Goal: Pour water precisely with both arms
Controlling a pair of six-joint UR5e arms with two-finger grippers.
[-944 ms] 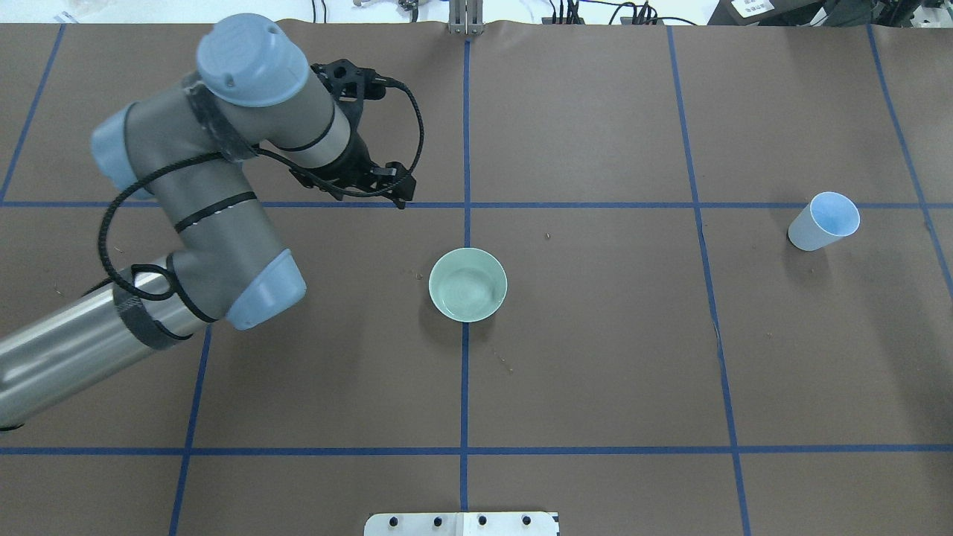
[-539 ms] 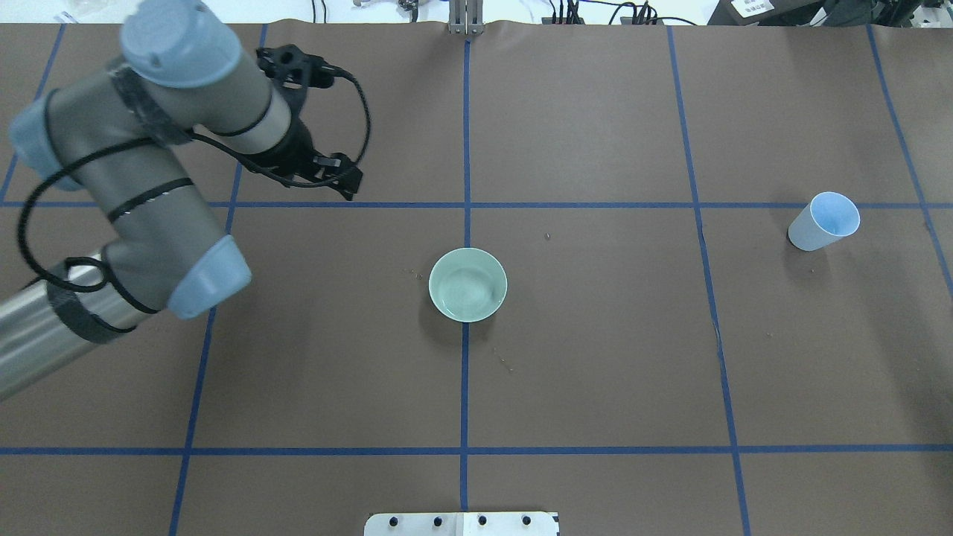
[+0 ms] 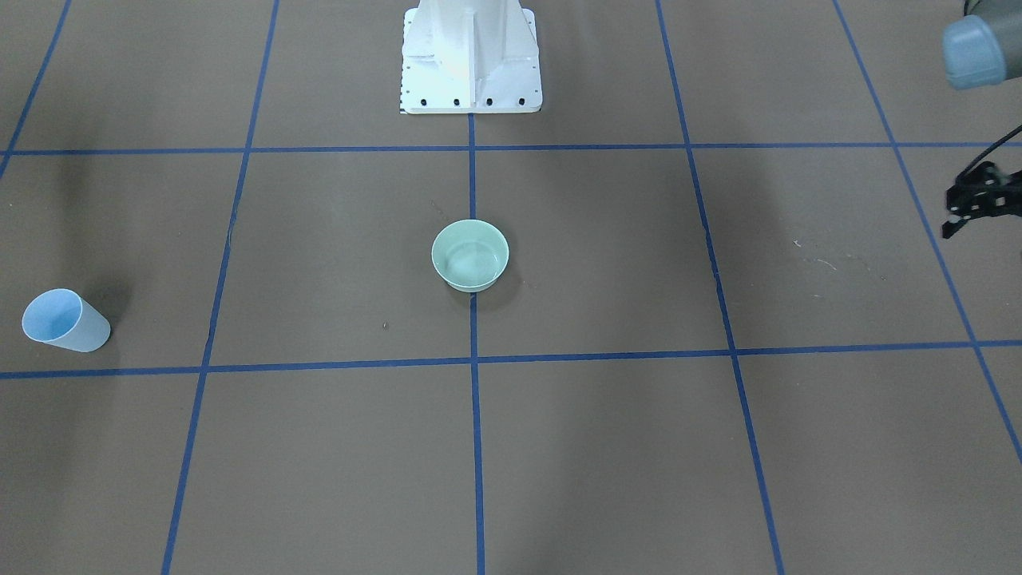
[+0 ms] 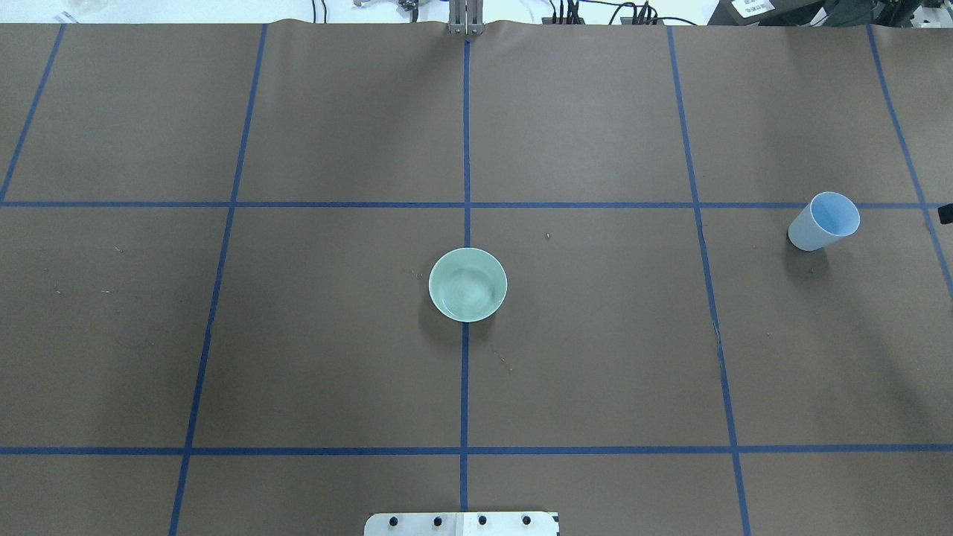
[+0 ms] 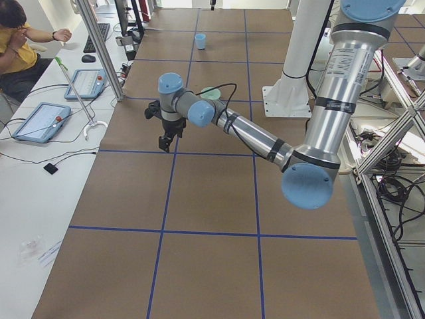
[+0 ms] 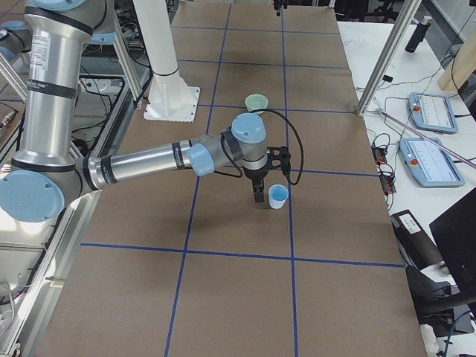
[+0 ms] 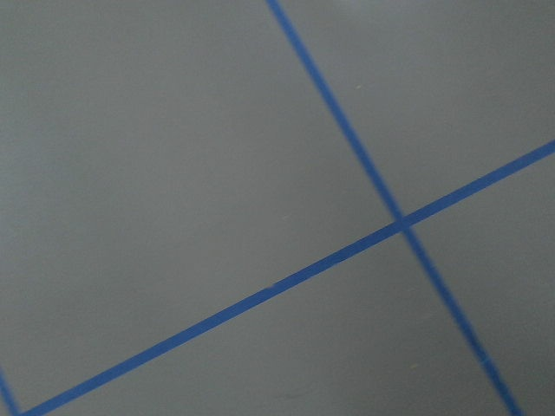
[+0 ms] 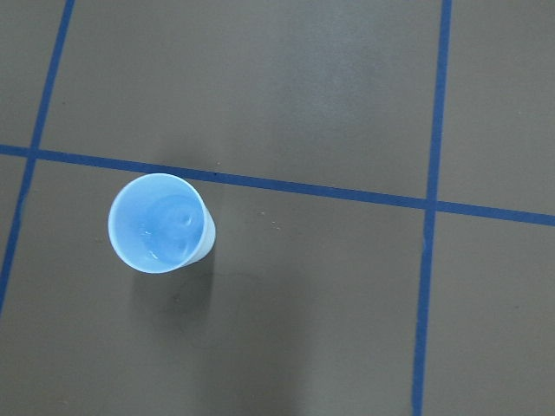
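Exterior right view: the right arm (image 6: 149, 160) has the right gripper (image 6: 258, 195) just beside the blue cup (image 6: 277, 196), not on it; can't tell if it or the left gripper (image 3: 962, 216), barely in frame at the top edge, is spread or closed. Reckon the pour into the mid-table green bowl (image 4: 467, 285) is still ahead: cup stands upright far right, mouth up, long axis vertical, the water (image 8: 169, 238) glinting inside.

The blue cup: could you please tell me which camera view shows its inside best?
The right wrist-mounted view: it looks almost straight down into the blue cup, showing glints inside. Overhead and front-facing show it small, at an angle; both side views likewise; left wrist, not at all.
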